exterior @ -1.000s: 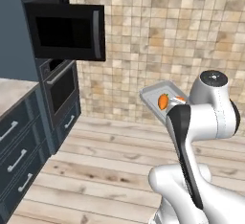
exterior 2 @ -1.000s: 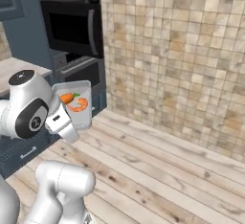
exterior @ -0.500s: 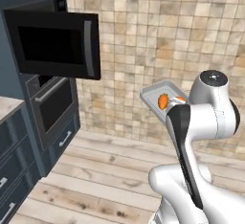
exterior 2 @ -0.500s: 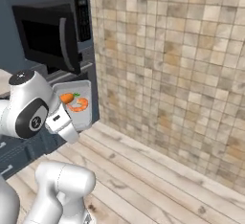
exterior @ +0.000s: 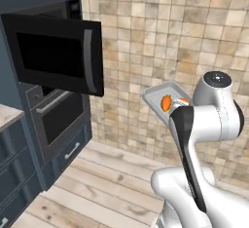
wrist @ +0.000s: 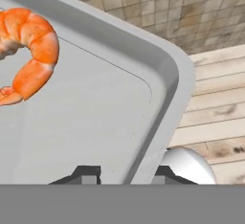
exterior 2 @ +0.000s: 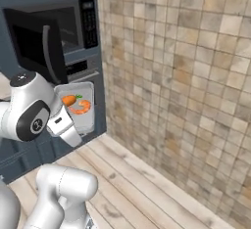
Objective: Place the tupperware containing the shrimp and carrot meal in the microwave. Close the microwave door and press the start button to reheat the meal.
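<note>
Tupperware (wrist: pixel 119 117) rides level in the air, its rim pinched in the pincer (wrist: pixel 123 173), right of the open microwave door (exterior: pixel 58 56). Keep it flat so the shrimp and carrot meal (exterior 2: pixel 77 103) stays put, and swing wide of the door's edge before reaching into the microwave (exterior 2: pixel 73 25).

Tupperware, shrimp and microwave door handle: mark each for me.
Tupperware (exterior 2: pixel 86 121): right base view, bare floor of the tray near its right rim.
Shrimp (wrist: pixel 34 50): hand view, middle of its curved body.
Door handle (exterior: pixel 88 54): left base view, mid-length of the vertical grey bar.
</note>
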Motion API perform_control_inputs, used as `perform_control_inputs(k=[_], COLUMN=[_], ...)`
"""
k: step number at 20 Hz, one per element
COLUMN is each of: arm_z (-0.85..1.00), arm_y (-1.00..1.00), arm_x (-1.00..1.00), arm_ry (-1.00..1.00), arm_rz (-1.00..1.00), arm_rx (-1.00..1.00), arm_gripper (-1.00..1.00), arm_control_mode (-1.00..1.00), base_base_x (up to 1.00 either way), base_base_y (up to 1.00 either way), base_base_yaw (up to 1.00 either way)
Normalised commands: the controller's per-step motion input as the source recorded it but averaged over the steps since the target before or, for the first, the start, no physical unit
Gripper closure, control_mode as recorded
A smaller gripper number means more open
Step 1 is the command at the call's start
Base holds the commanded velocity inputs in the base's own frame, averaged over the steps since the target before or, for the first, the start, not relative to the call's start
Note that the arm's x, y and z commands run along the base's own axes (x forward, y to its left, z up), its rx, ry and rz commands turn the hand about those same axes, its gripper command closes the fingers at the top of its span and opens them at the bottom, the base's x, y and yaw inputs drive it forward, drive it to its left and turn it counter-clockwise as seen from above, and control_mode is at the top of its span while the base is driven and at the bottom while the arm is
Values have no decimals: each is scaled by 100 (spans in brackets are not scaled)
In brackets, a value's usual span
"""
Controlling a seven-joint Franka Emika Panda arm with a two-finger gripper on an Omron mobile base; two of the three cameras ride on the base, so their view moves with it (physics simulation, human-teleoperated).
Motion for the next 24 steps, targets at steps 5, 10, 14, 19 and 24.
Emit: perform_control_inputs(k=[5,10,14,19,24], arm_z=[0,0,0,0,0], arm_y=[0,0,0,0,0], arm_x=[0,0,0,0,0], arm_ry=[0,0,0,0,0], arm_rz=[0,0,0,0,0], arm_rx=[0,0,0,0,0], arm_gripper=[100,100,100,100,100], arm_control_mode=[100,100,100,100,100], base_base_x=[23,26,38,40,41], base_base_y=[-56,-67,-74,-80,-53], base_base_yaw=[38,41,38,37,37])
